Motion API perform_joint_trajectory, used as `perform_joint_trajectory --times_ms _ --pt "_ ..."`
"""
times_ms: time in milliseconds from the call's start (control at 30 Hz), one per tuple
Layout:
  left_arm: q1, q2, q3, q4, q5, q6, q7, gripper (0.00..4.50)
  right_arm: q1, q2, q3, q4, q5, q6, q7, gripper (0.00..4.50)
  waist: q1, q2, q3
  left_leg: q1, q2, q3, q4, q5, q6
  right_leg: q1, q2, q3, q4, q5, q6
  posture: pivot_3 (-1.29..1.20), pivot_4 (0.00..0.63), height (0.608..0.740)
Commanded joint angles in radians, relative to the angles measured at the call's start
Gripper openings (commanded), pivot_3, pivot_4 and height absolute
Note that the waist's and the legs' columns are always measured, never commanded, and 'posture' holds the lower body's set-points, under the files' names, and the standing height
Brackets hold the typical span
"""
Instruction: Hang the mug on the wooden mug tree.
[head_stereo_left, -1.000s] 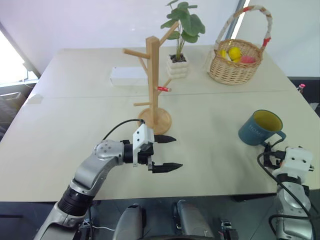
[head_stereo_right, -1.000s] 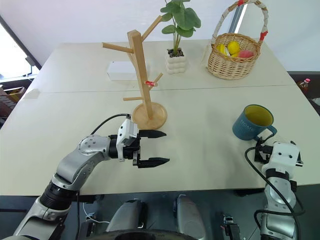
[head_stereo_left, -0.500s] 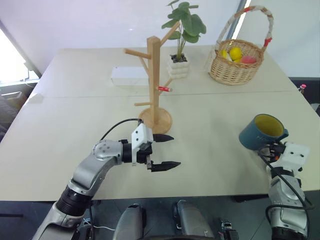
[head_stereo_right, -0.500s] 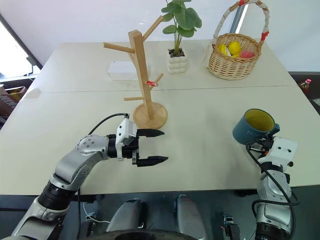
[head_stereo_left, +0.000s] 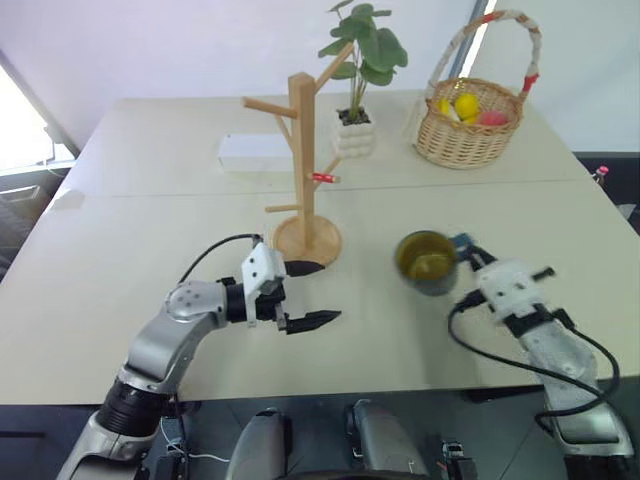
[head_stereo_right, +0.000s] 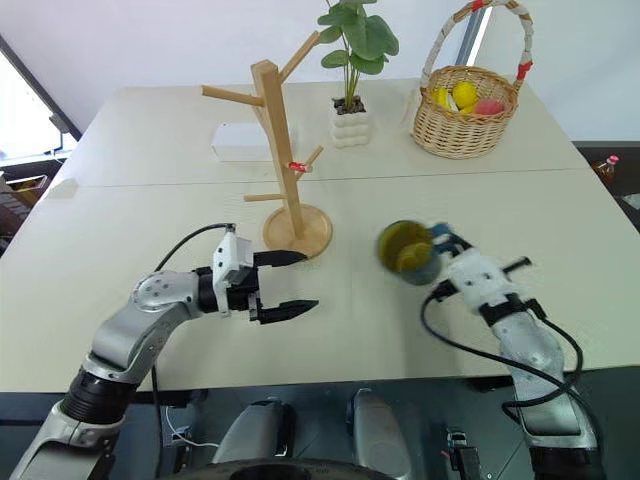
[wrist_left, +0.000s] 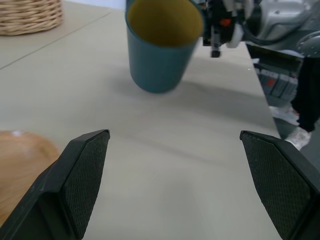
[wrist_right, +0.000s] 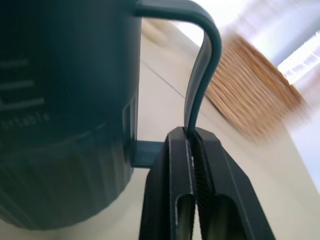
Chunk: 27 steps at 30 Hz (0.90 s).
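Teal-blue ceramic mug (head_stereo_left: 426, 264) with a yellow inside is hanging in the air over the pale table (head_stereo_left: 150, 220), just right of the tall light-wood mug tree (head_stereo_left: 303, 170) on its round base. The right gripper (wrist_right: 192, 150) is pinching the thin loop handle, its two black fingers clamped together on it, and the mug is tilting so its mouth faces partly sideways. The left gripper (head_stereo_left: 305, 295) is hovering near the tree's base with its fingers wide apart, holding nothing.

Hanging it well likely means steering the handle loop over the tip of an angled peg, then lowering until the loop seats before letting go; with the grip on the handle itself, free space in the loop looks tight.

Behind, a wicker basket (head_stereo_left: 470, 135) is holding yellow and red fruit, and a white ribbed pot (head_stereo_left: 355, 132) is holding a green leafy plant. The mug looks empty.
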Motion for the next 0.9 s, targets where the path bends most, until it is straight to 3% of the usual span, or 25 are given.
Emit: perform_joint_trajectory --times_ms 33,233,400,900 --pt "0.011 0.012 0.102 -0.025 -0.059 -0.004 0.019 4.50 -0.132 -0.025 0.055 -0.128 -0.002 0.034 0.085 0.05 0.000 -0.001 0.000 0.000 0.000 0.000 0.000 0.000 0.000 0.000 0.000 0.000 0.000 0.000 0.000 0.00 0.150 0.740" --pt "0.014 0.052 0.231 -0.036 -0.134 0.039 0.047 4.50 -0.387 0.006 0.122 -0.166 0.012 0.179 0.151 0.05 0.007 -0.004 0.002 -0.001 0.000 -0.002 0.001 0.000 0.000 0.000 -0.001 -0.002 0.000 0.000 0.000 0.00 0.150 0.740" --pt "0.015 0.092 0.304 -0.056 -0.200 0.079 0.051 4.50 -0.516 0.015 0.145 -0.148 0.017 0.247 0.186 0.05 0.007 -0.004 0.002 -0.002 -0.001 -0.002 0.000 0.000 0.000 -0.001 -0.004 -0.002 -0.002 0.000 0.000 0.00 0.150 0.740" --pt "0.033 0.134 0.357 -0.086 -0.252 0.104 0.068 4.50 -0.626 0.029 0.211 -0.132 0.024 0.290 0.275 0.05 0.005 -0.004 0.002 -0.002 -0.001 -0.002 0.000 0.000 0.000 -0.001 -0.004 -0.002 -0.001 0.000 0.000 0.00 0.150 0.740"
